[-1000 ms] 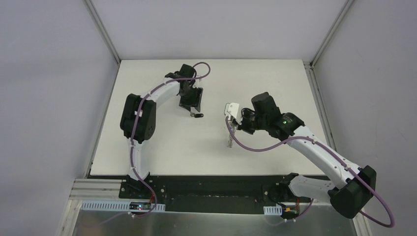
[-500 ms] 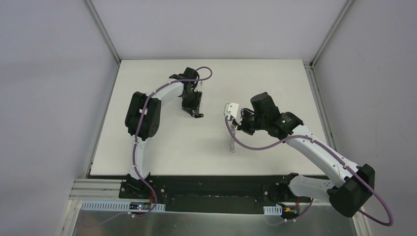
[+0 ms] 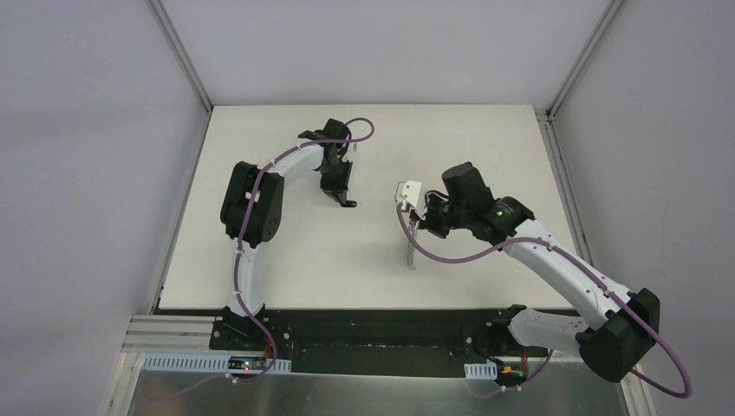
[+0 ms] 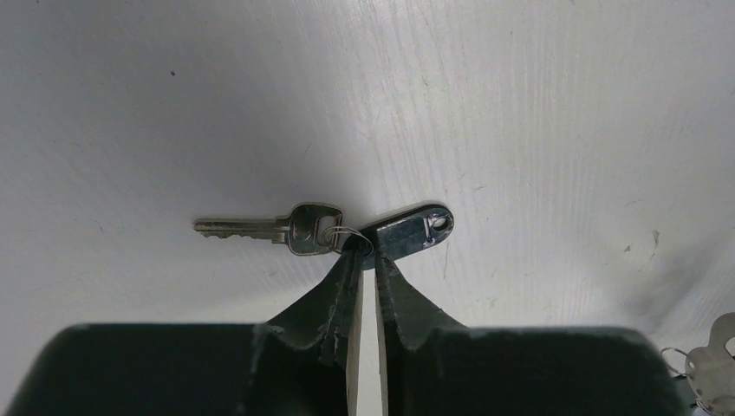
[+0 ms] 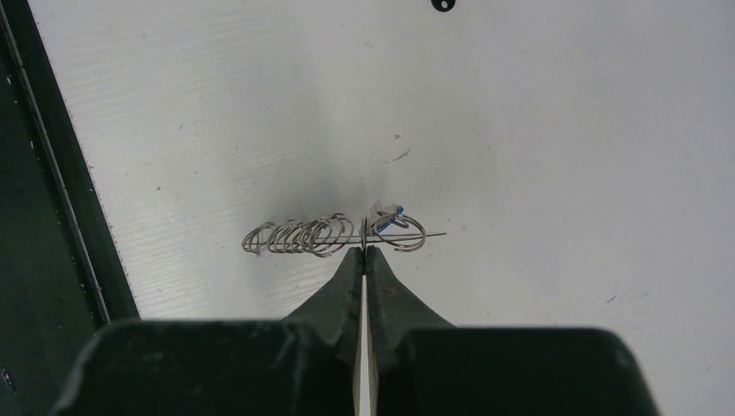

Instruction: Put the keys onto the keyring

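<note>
A silver key (image 4: 251, 228) lies on the white table (image 4: 520, 104), joined by a thin wire ring (image 4: 347, 236) to a dark oval tag (image 4: 416, 230). My left gripper (image 4: 364, 247) (image 3: 345, 201) is down on it, jaws nearly together, pinching the tag's end where the ring meets it. My right gripper (image 5: 364, 250) (image 3: 418, 222) is shut on the keyring (image 5: 303, 236), which shows edge-on as a thin wire with several small rings and a blue speck. In the top view the keyring (image 3: 410, 250) hangs below the right gripper, mid-table.
Silvery metal pieces (image 4: 715, 364) show at the lower right corner of the left wrist view. A small dark thing (image 5: 442, 4) sits at the top edge of the right wrist view. The table's black front edge (image 5: 52, 173) runs down the left of that view.
My left gripper has come down a little and its jaws have closed from wide apart onto the key's tag. The hanging keyring has shifted slightly to the right.
</note>
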Robot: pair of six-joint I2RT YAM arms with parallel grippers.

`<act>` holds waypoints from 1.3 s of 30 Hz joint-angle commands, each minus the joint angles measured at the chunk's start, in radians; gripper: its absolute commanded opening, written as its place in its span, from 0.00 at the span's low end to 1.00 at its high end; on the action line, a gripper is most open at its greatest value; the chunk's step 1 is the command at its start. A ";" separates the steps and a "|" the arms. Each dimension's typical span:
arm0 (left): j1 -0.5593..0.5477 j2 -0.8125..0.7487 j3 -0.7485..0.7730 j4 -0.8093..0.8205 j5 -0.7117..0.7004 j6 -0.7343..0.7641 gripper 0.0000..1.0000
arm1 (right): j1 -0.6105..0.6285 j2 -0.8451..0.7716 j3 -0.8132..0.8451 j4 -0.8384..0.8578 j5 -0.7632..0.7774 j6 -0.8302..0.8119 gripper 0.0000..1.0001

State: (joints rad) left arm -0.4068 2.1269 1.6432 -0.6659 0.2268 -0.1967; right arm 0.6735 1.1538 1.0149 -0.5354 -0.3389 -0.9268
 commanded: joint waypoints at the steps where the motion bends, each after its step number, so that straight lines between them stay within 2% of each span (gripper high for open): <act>1: -0.015 -0.041 0.009 -0.029 -0.001 0.033 0.10 | -0.005 0.002 -0.001 0.019 -0.032 0.013 0.00; 6: -0.029 -0.082 -0.008 -0.031 -0.017 0.072 0.07 | -0.005 0.008 0.002 0.020 -0.036 0.015 0.00; 9: -0.032 -0.094 -0.005 -0.040 -0.006 0.088 0.00 | -0.004 0.012 0.001 0.021 -0.036 0.015 0.00; 16: -0.039 -0.153 -0.037 -0.021 0.001 0.145 0.01 | -0.006 0.007 0.001 0.019 -0.035 0.015 0.00; 20: -0.052 -0.135 -0.014 -0.024 -0.079 0.180 0.26 | -0.007 0.009 -0.001 0.022 -0.038 0.017 0.00; 23: -0.067 -0.102 0.016 -0.031 -0.130 0.187 0.35 | -0.008 0.012 0.004 0.019 -0.038 0.018 0.00; 29: -0.090 -0.047 0.050 -0.038 -0.218 0.187 0.41 | -0.008 0.011 0.006 0.012 -0.037 0.019 0.00; 39: -0.108 0.016 0.087 -0.052 -0.280 0.216 0.41 | -0.012 -0.002 -0.005 0.016 -0.037 0.018 0.00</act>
State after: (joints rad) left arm -0.5049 2.1284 1.6917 -0.6899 -0.0006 -0.0044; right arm 0.6685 1.1698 1.0149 -0.5358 -0.3534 -0.9195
